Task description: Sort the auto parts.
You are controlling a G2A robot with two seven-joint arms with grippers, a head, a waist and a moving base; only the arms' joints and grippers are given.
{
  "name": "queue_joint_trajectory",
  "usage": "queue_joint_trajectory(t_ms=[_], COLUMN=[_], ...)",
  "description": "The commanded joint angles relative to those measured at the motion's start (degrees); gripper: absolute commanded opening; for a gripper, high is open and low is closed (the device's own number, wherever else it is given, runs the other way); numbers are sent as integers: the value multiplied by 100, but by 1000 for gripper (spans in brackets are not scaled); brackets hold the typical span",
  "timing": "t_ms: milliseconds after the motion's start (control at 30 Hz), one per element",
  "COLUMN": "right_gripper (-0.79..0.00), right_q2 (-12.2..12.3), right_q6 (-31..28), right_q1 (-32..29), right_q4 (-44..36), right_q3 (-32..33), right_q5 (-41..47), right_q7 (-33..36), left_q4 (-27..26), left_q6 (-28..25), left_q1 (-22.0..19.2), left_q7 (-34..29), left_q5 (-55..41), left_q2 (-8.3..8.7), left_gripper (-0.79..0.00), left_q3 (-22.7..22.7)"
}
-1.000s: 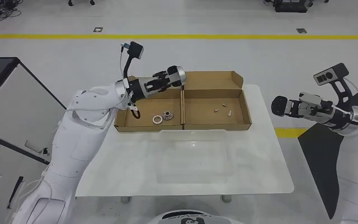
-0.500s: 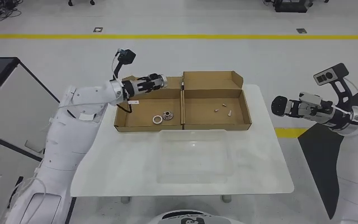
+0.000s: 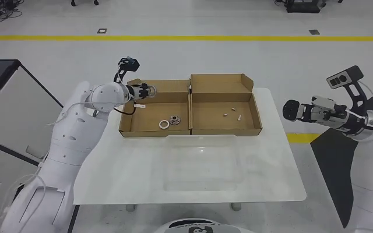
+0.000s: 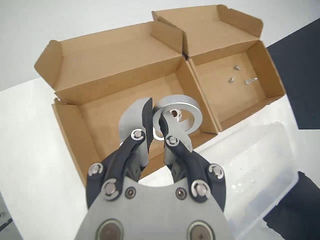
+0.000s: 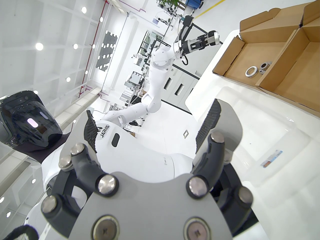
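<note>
My left gripper (image 4: 153,115) is shut on the rim of a silver metal ring (image 4: 193,106). In the top view the left gripper (image 3: 148,91) hangs over the far left corner of the left cardboard box (image 3: 132,123). That box holds another ring (image 3: 164,123) and a toothed hub (image 3: 175,120). The right cardboard box (image 3: 255,113) holds three small bolts (image 3: 233,113). My right gripper (image 5: 150,126) is open with nothing between its fingers, and in the top view the right gripper (image 3: 289,109) sits off the table's right side.
A clear plastic bin (image 3: 201,166) stands on the white table (image 3: 280,175) in front of both boxes. The boxes' lids (image 3: 221,83) are folded open on the far side. A dark panel (image 3: 335,169) stands to the right of the table.
My left arm has drawn back to the left along the far side of the left box, still holding the ring. The right arm has not moved.
</note>
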Motion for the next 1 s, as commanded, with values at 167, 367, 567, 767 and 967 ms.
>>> queue_joint_trajectory(t_ms=[167,367,567,767,967], right_gripper=[0,0,0,0,0], right_q2=[0,0,0,0,0], right_q6=[0,0,0,0,0], right_q1=[0,0,0,0,0], right_q4=[0,0,0,0,0], right_q3=[0,0,0,0,0], right_q5=[0,0,0,0,0], right_q7=[0,0,0,0,0], left_q4=[966,1617,2239,2796,3234], left_q6=[-156,-320,-404,-583,-718], left_q1=[-474,-685,-815,-920,-1008], left_q7=[-159,-205,-174,-71,25], left_q5=[694,894,1108,1148,1107], left_q2=[-128,-262,-381,-513,-664], left_gripper=[-785,-785,-785,-785,-785], left_q3=[586,979,1274,1501,1703])
